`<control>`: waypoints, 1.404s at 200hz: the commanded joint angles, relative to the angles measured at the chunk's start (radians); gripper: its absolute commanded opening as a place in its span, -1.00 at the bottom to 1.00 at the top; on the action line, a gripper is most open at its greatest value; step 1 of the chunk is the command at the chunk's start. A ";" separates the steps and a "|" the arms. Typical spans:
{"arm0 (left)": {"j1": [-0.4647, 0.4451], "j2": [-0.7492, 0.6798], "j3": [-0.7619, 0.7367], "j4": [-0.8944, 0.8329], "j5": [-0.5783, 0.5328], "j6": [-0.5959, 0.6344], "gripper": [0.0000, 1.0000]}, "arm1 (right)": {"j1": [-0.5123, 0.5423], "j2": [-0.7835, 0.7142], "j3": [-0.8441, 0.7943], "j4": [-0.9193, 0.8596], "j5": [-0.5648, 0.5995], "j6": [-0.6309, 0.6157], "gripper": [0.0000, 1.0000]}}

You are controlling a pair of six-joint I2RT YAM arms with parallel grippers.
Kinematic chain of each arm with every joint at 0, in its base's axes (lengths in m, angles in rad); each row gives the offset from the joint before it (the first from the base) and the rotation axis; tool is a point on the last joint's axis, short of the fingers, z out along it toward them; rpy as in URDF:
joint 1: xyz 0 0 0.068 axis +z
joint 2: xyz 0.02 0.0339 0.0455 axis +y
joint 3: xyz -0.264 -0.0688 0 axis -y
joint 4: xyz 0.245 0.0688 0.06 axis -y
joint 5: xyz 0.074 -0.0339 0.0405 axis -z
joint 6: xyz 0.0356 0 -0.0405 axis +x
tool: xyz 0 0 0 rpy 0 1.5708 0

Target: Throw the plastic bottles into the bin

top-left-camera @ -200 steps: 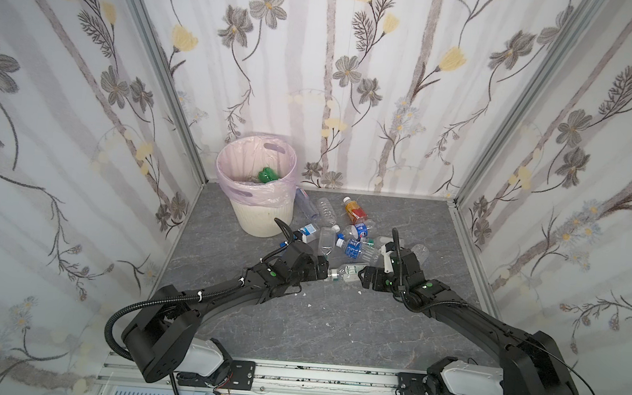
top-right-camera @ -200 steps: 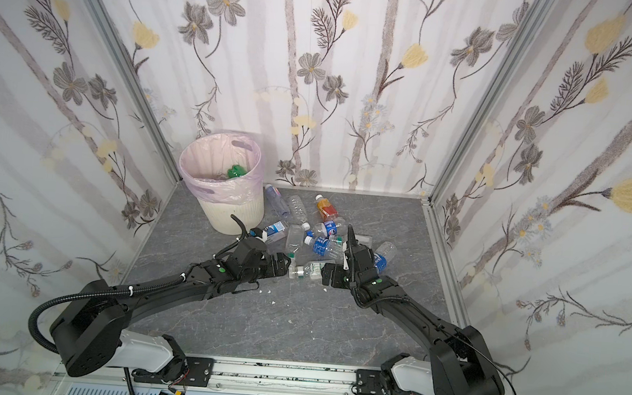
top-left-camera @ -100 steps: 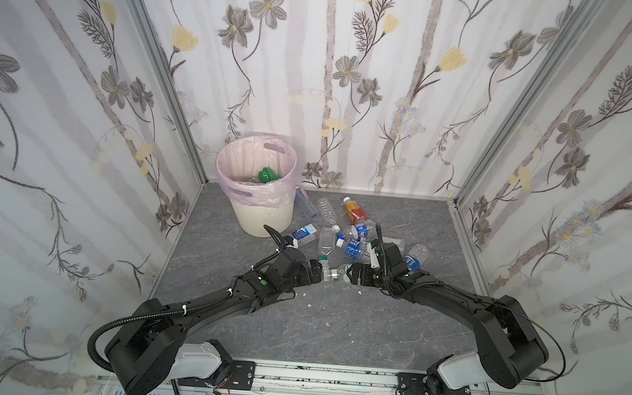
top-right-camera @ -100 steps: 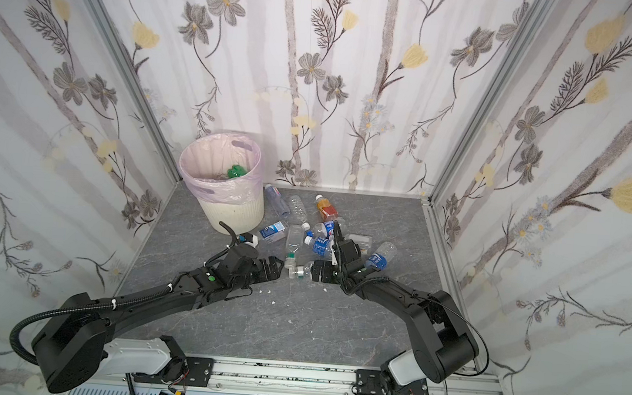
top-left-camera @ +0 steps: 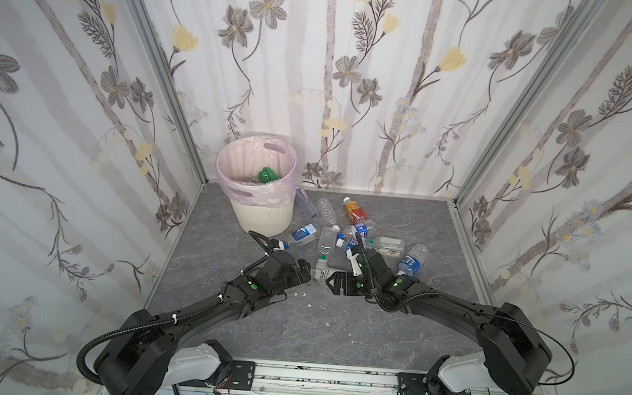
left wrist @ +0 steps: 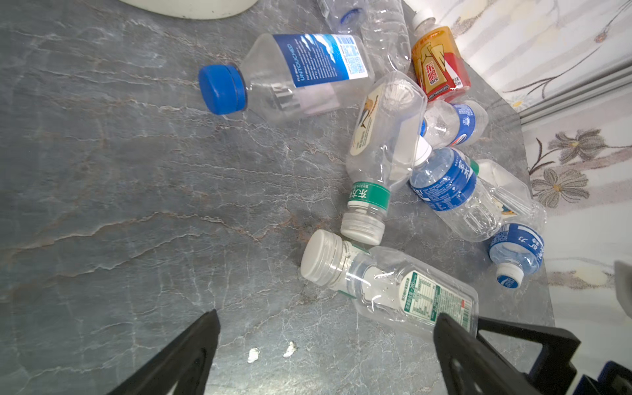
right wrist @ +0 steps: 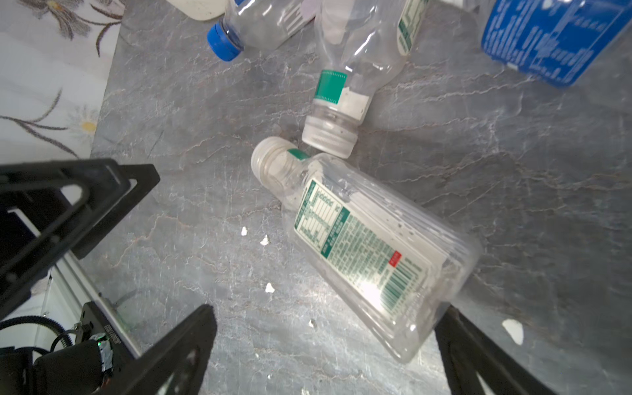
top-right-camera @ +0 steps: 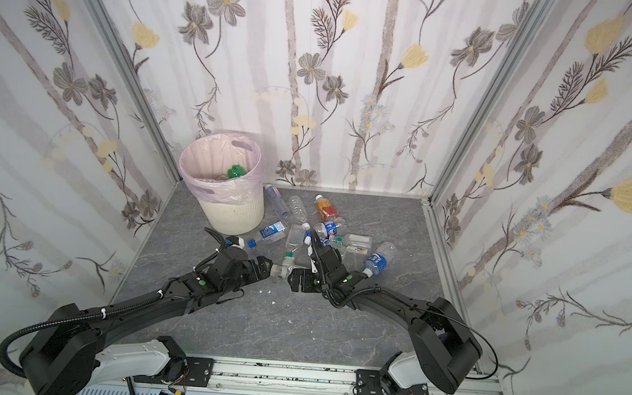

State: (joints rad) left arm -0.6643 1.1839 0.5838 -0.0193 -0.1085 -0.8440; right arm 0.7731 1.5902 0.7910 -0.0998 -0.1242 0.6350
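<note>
Over the last second the right hand has slid across the grey desk toward the left hand, which has drawn back a little to the left. The two now face each other closely, and the flat clear bottle with the green-printed label lies on its side between them, its white cap toward the left hand. Both hands have their fingers spread wide and hold nothing. The right wrist view shows the bottle's base inside the right hand's gap, next to one finger; whether they touch I cannot tell. No bottle has gone in during this time: the bin holds a green bottle, while the other plastic bottles lie heaped on the desk just beside it. I judge this a closing-in on the nearest bottle. With both hands at the same one, a bump or a shove seems the risk.
</note>
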 commanded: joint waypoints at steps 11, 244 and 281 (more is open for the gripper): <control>0.025 -0.029 -0.013 0.015 0.004 -0.033 1.00 | -0.008 -0.029 0.038 -0.064 0.123 -0.067 0.99; 0.203 -0.045 -0.032 0.022 0.273 -0.140 1.00 | 0.100 0.278 0.154 -0.051 0.152 -0.289 0.58; 0.213 -0.025 -0.014 0.022 0.311 -0.147 1.00 | 0.100 0.273 0.147 -0.047 0.148 -0.303 0.19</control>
State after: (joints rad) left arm -0.4561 1.1469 0.5499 -0.0177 0.1646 -0.9802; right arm 0.8738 1.8637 0.9337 -0.1707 0.0105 0.3534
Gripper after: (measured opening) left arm 0.997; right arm 0.643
